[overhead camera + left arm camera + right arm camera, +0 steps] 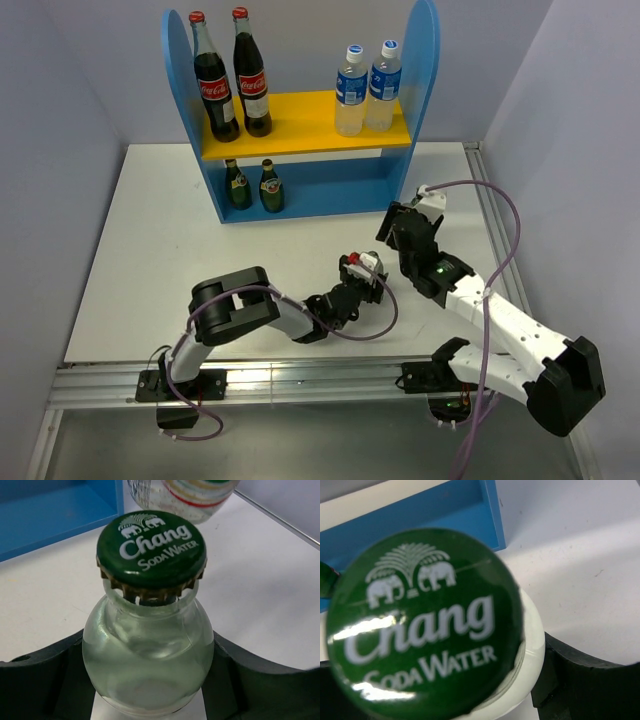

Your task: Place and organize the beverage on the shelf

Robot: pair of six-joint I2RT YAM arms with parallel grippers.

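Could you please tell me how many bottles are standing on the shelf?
6: two cola bottles at the left of the upper board, two water bottles at its right, two green bottles on the base below.

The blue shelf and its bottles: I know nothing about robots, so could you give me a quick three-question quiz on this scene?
1. True or false: both cola bottles stand on the yellow upper board.
2. The left gripper is closed on: A a cola bottle, B a green-capped soda water bottle, C nothing.
3. How many blue-capped water bottles are on the shelf?
Key: 1 true; 2 B; 3 two.
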